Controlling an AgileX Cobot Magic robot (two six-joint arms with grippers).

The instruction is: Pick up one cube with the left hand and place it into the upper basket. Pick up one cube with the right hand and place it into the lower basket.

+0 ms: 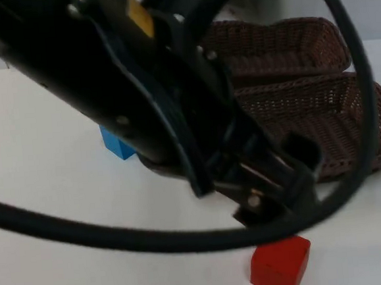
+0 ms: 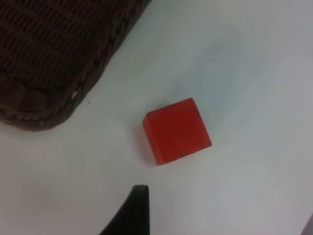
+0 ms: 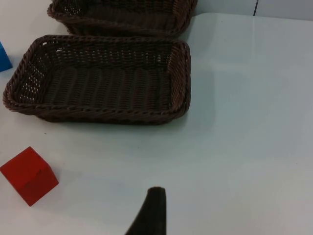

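A red cube lies on the white table near the front edge, just in front of the lower basket. My left arm reaches across the table, and my left gripper hangs open right above and behind that cube. In the left wrist view the red cube lies a little ahead of the black fingertip, with nothing held. A blue cube sits at the left of the lower basket, partly hidden by the arm. The upper basket stands behind. My right gripper waits high over the table, right of the red cube.
Both brown wicker baskets are empty in the right wrist view, the lower basket in front of the upper basket. A corner of the lower basket lies close to the red cube. White table spreads to the left and front.
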